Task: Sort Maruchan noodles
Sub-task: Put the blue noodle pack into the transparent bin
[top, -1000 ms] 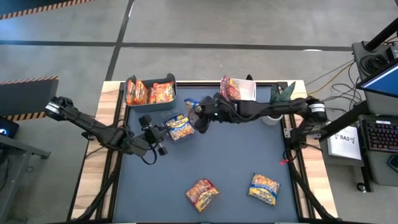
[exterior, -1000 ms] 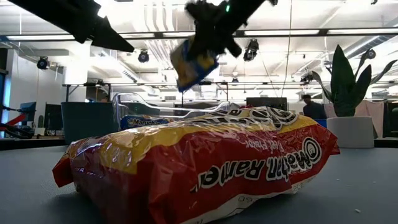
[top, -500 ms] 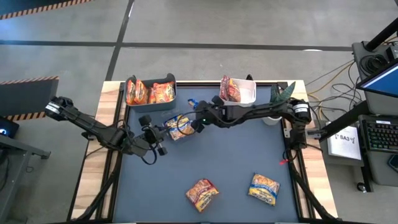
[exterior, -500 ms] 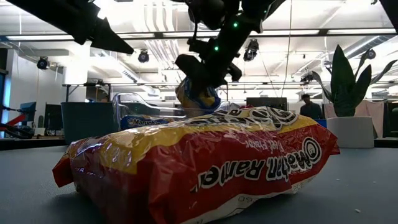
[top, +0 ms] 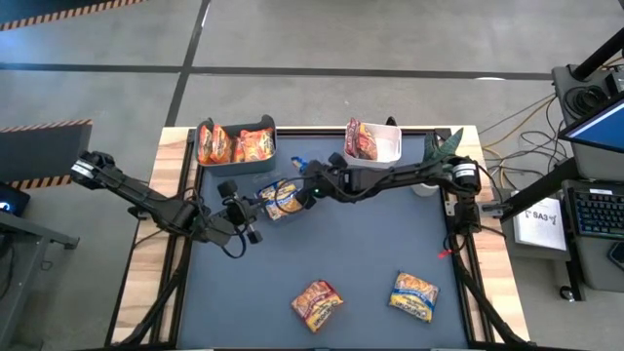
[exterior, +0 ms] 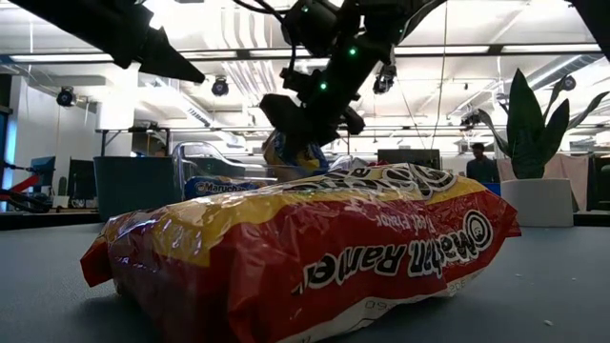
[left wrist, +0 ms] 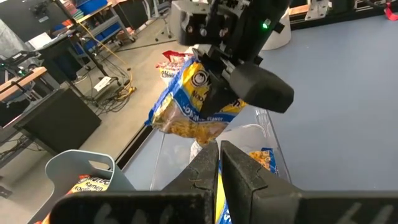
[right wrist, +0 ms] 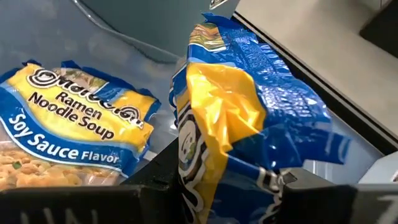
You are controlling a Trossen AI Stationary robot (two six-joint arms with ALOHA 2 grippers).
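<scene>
Noodles in a blue-yellow packet (left wrist: 196, 102) hang pinched between the fingers of my right gripper (top: 310, 191), which has dropped from well above the clear bin (top: 283, 195) to just over it in the last second. Inside that bin already lies a matching soy sauce packet (right wrist: 68, 134), so I judge release is close. My left gripper (top: 252, 219), pressed together and empty, waits beside the bin. Two more packets (top: 317, 304) lie well away from the bin, unsorted.

We see a teal bin (top: 237, 156) and white bin (top: 388, 142) on the table's far edge, a potted plant (top: 444, 146) at its right corner.
</scene>
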